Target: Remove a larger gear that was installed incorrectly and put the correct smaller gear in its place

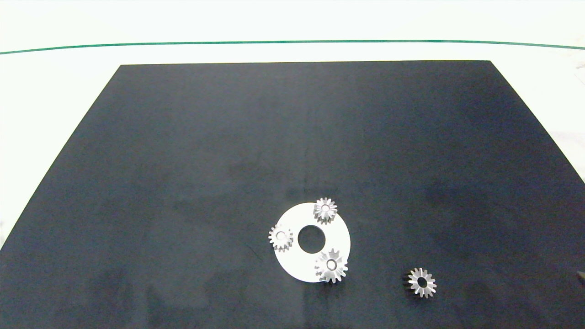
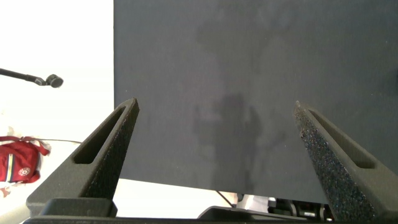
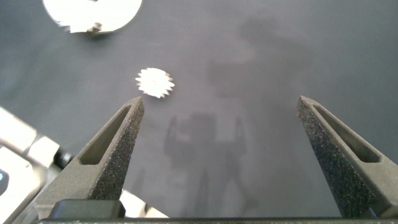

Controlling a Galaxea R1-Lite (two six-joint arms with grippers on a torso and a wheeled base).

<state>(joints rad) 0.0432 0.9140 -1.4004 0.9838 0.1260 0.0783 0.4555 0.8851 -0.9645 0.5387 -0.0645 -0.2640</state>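
Note:
On the black mat lies a white disc [image 1: 299, 265] with a round centre hole and three silver gears mounted on it. The larger gear [image 1: 331, 265] sits on the disc's near right rim. Two small gears [image 1: 325, 210] [image 1: 280, 237] sit on its far and left rims. The smaller gear [image 1: 422, 282] lies loose on the mat to the right of the disc. In the right wrist view my right gripper [image 3: 219, 101] is open above bare mat, short of the smaller gear [image 3: 155, 82] and the disc [image 3: 93, 12]. My left gripper [image 2: 214, 106] is open over bare mat, holding nothing.
The black mat [image 1: 183, 183] covers most of a white table, with a green line [image 1: 292, 42] along the far side. Of my arms, only the tip of the right gripper shows in the head view. A red bag [image 2: 18, 163] lies off the table in the left wrist view.

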